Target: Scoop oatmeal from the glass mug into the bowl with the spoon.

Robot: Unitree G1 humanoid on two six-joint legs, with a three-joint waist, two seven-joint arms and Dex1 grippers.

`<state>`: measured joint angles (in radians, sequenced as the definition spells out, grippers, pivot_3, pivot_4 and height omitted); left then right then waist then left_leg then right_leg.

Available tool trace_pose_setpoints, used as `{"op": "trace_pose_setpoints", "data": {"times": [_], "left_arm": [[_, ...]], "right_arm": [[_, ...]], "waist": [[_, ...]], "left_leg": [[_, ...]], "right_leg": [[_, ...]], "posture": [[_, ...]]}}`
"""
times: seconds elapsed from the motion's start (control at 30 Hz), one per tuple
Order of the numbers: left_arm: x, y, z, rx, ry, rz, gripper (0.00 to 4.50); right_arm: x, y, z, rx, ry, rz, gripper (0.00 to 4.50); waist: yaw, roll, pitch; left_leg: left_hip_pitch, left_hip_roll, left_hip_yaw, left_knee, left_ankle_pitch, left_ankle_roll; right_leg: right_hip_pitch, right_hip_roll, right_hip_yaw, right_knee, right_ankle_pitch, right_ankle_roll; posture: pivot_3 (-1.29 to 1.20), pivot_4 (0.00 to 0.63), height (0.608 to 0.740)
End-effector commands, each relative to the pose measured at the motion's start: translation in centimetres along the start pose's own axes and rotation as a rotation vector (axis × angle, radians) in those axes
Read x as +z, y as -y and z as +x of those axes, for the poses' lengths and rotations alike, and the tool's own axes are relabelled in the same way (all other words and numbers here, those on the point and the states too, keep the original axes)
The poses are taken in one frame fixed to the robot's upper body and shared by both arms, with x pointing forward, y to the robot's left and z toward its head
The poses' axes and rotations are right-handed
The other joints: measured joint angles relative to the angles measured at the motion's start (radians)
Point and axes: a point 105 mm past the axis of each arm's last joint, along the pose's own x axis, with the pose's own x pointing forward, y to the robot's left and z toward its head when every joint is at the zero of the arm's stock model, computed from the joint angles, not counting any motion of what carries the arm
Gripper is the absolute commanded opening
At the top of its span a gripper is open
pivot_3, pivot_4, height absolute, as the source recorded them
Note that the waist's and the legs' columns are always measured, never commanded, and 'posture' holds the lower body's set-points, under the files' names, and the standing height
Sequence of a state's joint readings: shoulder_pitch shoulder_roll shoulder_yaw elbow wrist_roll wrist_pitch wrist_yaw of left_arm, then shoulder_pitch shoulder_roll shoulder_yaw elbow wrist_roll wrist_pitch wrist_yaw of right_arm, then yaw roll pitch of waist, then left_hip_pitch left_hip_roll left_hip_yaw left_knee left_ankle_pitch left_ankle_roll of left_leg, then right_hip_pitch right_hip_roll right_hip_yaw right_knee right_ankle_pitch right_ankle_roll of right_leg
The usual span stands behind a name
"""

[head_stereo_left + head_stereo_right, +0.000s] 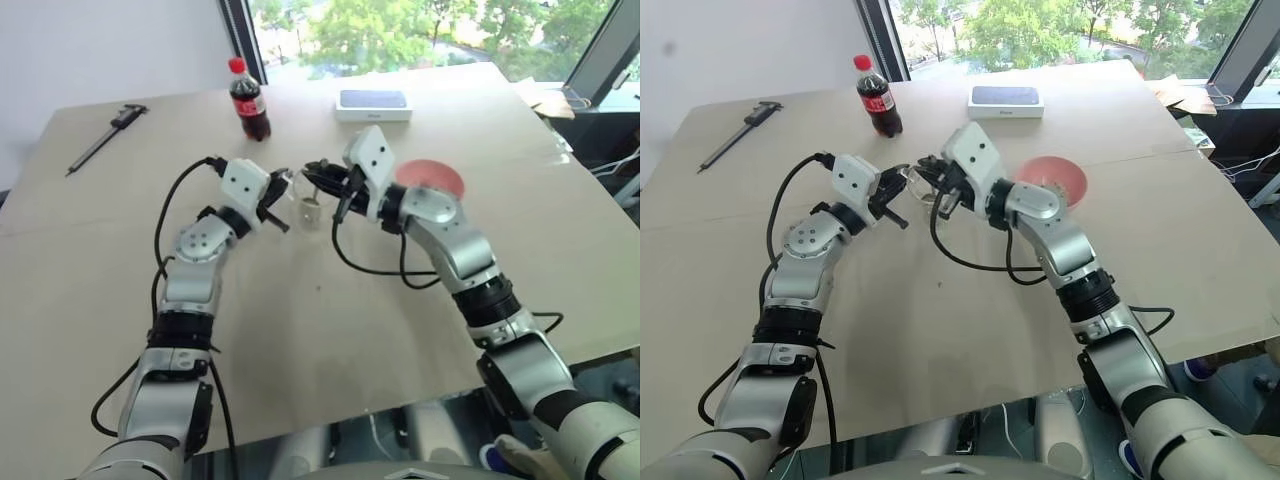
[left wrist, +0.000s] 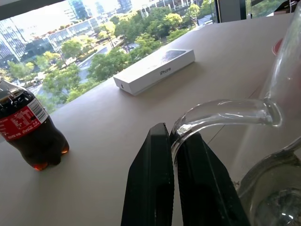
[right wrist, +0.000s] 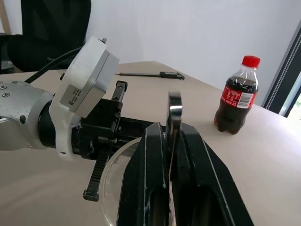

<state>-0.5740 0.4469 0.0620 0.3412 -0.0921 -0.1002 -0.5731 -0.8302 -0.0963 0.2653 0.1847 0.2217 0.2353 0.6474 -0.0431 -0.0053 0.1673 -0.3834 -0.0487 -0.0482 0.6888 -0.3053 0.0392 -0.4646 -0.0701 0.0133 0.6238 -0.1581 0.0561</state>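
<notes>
Light wooden table (image 1: 300,330) carrying cola bottle (image 1: 248,100), white phone box (image 1: 373,105), dark caliper (image 1: 105,137), pink bowl (image 1: 438,178), all lying well apart.

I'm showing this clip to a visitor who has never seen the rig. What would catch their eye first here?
Mid-table, the two arms meet over the glass mug: the left gripper is shut on its thin handle, and the right gripper is shut on the spoon, its lower end down inside the mug. The pink bowl sits just behind the right arm. At the far edge stand a cola bottle and a white phone box.
</notes>
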Motion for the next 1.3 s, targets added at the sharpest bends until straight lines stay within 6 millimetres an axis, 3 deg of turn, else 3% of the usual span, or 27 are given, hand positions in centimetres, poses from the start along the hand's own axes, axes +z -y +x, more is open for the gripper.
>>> {"op": "trace_pose_setpoints", "data": {"times": [0.03, 0.2, 0.4, 0.77, 0.97, 1.3], "left_arm": [[1.7, -0.4, -0.1, 0.012, 0.058, 0.024, 0.02], [1.6, -0.2, 0.0, 0.004, 0.055, 0.028, 0.02], [1.6, -0.4, -0.1, 0.008, 0.051, 0.034, 0.02], [1.2, 0.0, 0.1, 0.005, 0.039, 0.033, 0.02], [0.6, 0.2, 0.5, 0.016, 0.019, 0.02, 0.02], [-0.2, 1.2, 2.0, 0.04, 0.014, -0.045, 0.02]], "right_arm": [[1.3, 0.4, -0.1, -0.007, 0.043, -0.048, 0.0], [-0.8, -0.2, -0.5, 0.021, -0.03, 0.004, 0.0], [-1.0, -0.3, -0.8, -0.001, -0.053, 0.205, 0.0], [1.7, 4.0, -1.1, -0.238, -0.015, 0.613, 0.0], [1.3, 5.2, -2.6, -0.358, -0.053, 0.877, 0.0], [1.8, 7.8, -5.7, -0.507, -0.053, 1.017, 0.0]], "waist": [[0.0, 0.0, 0.0], [0.0, 0.0, 0.0], [0.0, 0.0, 0.0], [0.001, 0.0, 0.0], [0.002, 0.0, 0.0], [0.003, 0.0, -0.001]], "left_leg": [[0.0, 0.0, 0.0, 0.0, 0.0, 0.0], [0.0, 0.0, 0.0, 0.0, 0.0, 0.0], [0.0, 0.0, 0.0, 0.0, 0.0, 0.0], [0.0, 0.0, 0.0, 0.0, 0.0, 0.0], [0.0, 0.001, 0.0, 0.0, 0.0, 0.0], [0.0, 0.0, 0.0, 0.0, 0.0, 0.0]], "right_leg": [[0.0, 0.0, 0.0, 0.0, 0.0, 0.0], [0.0, 0.0, 0.0, 0.0, 0.0, 0.0], [0.0, 0.0, 0.0, 0.0, 0.0, 0.0], [0.0, 0.0, 0.001, 0.001, 0.0, 0.0], [0.0, -0.001, 0.0, 0.002, 0.0, 0.0], [0.0, -0.001, 0.001, 0.002, 0.0, 0.0]], "posture": [[0.0, 0.15, 0.74], [0.0, 0.15, 0.74], [0.0, 0.15, 0.74], [0.0, 0.15, 0.74], [0.0, 0.15, 0.74], [0.0, 0.15, 0.74]]}}
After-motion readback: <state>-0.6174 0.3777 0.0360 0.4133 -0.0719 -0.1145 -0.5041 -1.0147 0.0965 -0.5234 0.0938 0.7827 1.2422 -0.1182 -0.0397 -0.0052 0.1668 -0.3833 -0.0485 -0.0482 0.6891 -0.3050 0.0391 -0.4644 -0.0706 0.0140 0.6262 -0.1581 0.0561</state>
